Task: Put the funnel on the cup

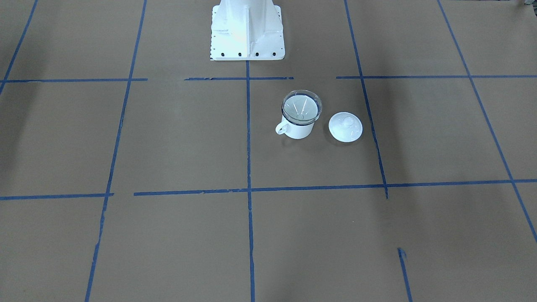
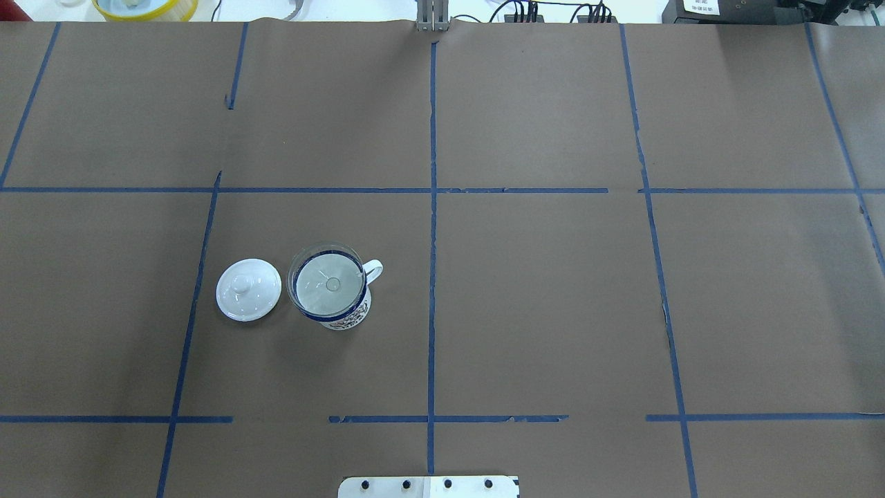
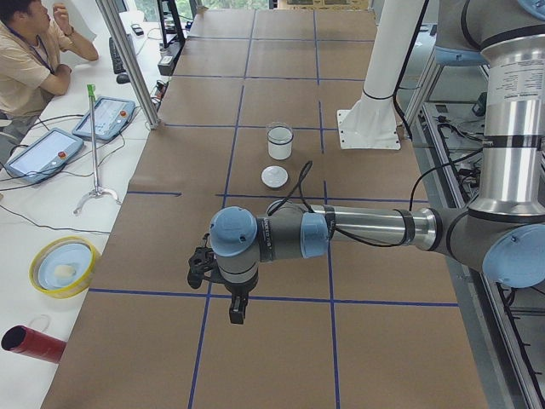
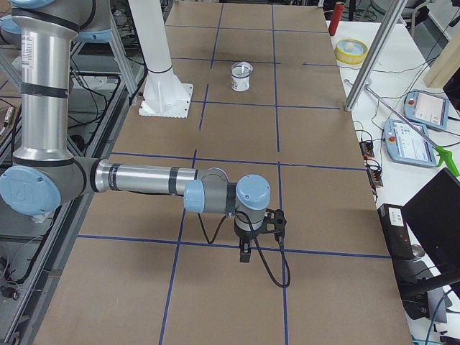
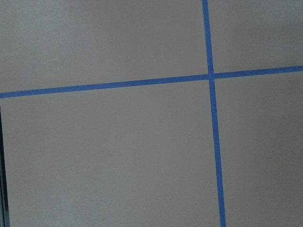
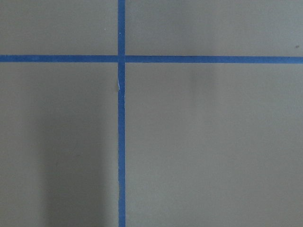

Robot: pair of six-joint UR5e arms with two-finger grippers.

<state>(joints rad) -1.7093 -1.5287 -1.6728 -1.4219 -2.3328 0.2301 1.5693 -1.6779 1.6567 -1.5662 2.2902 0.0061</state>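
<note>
Funnel: the clear funnel (image 1: 301, 108) sits upright in the mouth of the cup (image 1: 298, 129), its wide rim resting on the cup's dark blue rim and its spout pointing down inside
Cup: it stands on the brown paper table (image 2: 553, 311) on the robot's left side of the middle tape line, handle turned toward that line
Lid: a round white lid (image 1: 345, 126) with a knob lies flat just beside the cup, apart from it, on the side away from the handle
Stage: judging by how things lie, the placing looks finished; nothing touches the funnel
Handling of the funnel: it looks light, stiff and smooth, so probably slippery between pads and easy to knock askew; the thin rim overhanging the cup is the likeliest place to pinch, with a gentle squeeze, since the cone is hollow and the spout is hidden in the cup
Handling of the cup: hard, glossy and steadier than the funnel, though a sideways pull on the funnel could tip or slide it
Left gripper (image 3: 237, 312): it shows only in the left side view, hanging over bare table well apart from the cup; whether its jaws are spread or closed cannot be told, and nothing can be seen in it
Right gripper (image 4: 245, 254): it shows only in the right side view, likewise over bare table far from the cup; its opening cannot be told
Wrist views: both show only paper and blue tape lines
Count: one funnel, one cup, one lid, two arms
</note>
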